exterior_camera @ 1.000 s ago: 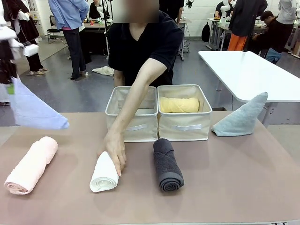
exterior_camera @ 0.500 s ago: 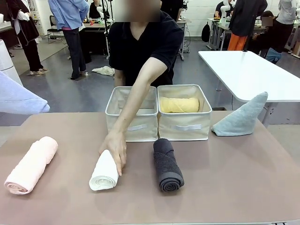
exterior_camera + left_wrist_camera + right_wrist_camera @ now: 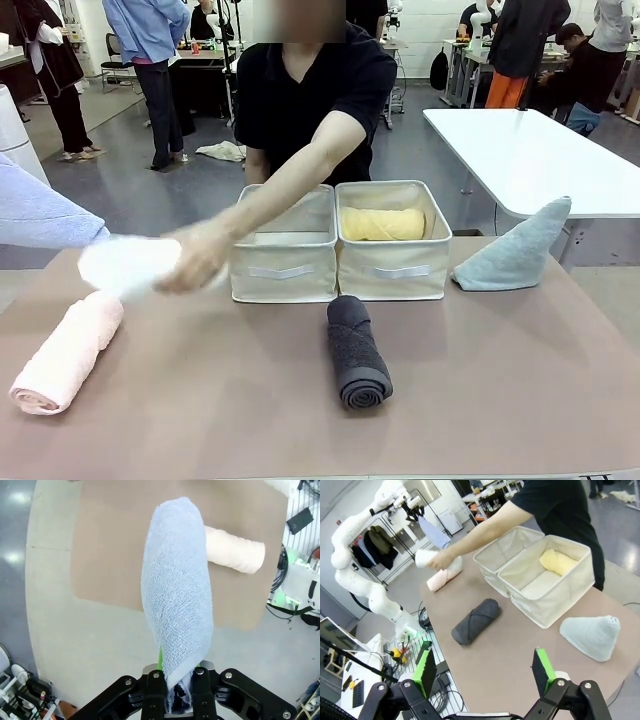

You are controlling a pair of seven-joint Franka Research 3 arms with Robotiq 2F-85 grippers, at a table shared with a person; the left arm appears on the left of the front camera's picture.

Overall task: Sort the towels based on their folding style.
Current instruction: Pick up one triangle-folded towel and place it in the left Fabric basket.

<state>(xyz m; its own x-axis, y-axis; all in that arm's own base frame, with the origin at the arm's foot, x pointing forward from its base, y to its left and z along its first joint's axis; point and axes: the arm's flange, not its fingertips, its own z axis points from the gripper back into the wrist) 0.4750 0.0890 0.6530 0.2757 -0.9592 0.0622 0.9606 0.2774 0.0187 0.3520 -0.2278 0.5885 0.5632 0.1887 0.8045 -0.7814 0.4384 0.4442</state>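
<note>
Grey polished floor (image 3: 170, 200) all round, people standing at far benches, a white table (image 3: 540, 160) at 2 o'clock beyond ours. Our tabletop (image 3: 500, 400) is matte mauve-brown. Two cream fabric bins sit at 12 o'clock, touching side by side: left bin (image 3: 283, 270) and right bin (image 3: 395, 270), the latter holding the yellow roll (image 3: 383, 223).

Dark grey roll (image 3: 356, 350) lies at centre, just in front of where the bins meet, end-on to me. Pink roll (image 3: 65, 352) lies at 8 o'clock, slanted. Teal-grey triangle fold (image 3: 515, 250) stands at 2 o'clock, beside the right bin but not touching it.

Across from me, the person's hand (image 3: 195, 258) reaches to 9 o'clock gripping the white roll (image 3: 125, 265), blurred, above the pink roll's far end.

My left hand (image 3: 177, 697) is clamped on one end of the periwinkle towel (image 3: 177, 595), off the tabletop's 9 o'clock edge. My right hand (image 3: 484, 669) stands wide and empty, looking in from about 4 o'clock.
</note>
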